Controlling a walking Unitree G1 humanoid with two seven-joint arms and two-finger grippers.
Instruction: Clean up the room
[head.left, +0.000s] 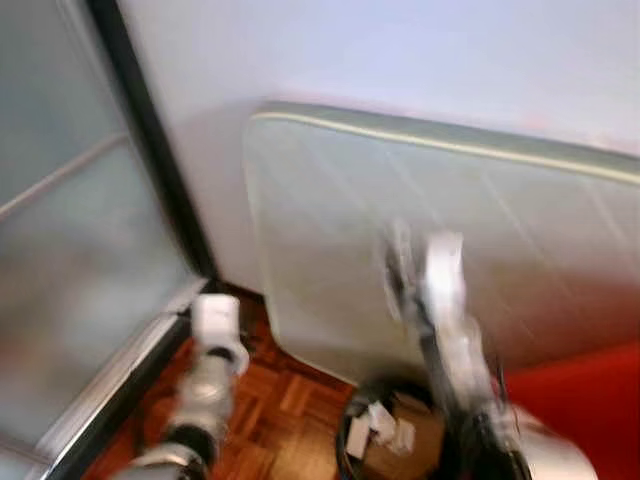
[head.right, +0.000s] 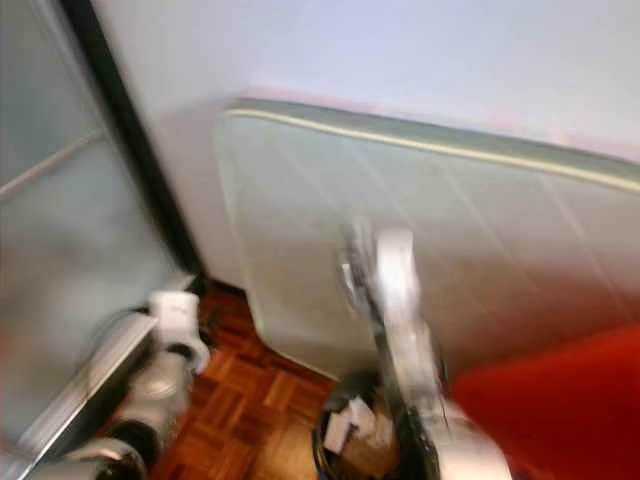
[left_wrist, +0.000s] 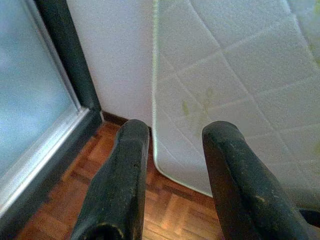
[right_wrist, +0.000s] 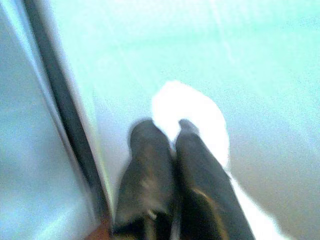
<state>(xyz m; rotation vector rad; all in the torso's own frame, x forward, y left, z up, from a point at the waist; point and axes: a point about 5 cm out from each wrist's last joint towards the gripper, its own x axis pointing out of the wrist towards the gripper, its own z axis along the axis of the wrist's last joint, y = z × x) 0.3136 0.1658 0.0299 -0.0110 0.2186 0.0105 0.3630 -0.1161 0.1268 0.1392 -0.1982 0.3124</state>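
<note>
R gripper (right_wrist: 167, 135) raised, clenched on white wad (right_wrist: 192, 120), likely paper scrap. Bin (head.left: 392, 440) seen on wood floor (head.left: 275, 400) at 6 o'clock, below mattress (head.left: 400, 260). L gripper (left_wrist: 172, 175) released, low at 8 o'clock. Views blurred: wad best lowered over bin mouth before release.

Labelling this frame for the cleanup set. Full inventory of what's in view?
mattress: 1, pale green-white quilted, leaning on the wall.
wall: white, behind the mattress.
glass door: 1, frosted, dark frame, on the robot's left.
floor: brown parquet.
bin: 1, black, on the floor below the mattress, holding white scraps.
red surface: 1, low right; blurred.
left gripper: jaws open, low, by the door.
right gripper: jaws together on a white thing, raised before the mattress.
</note>
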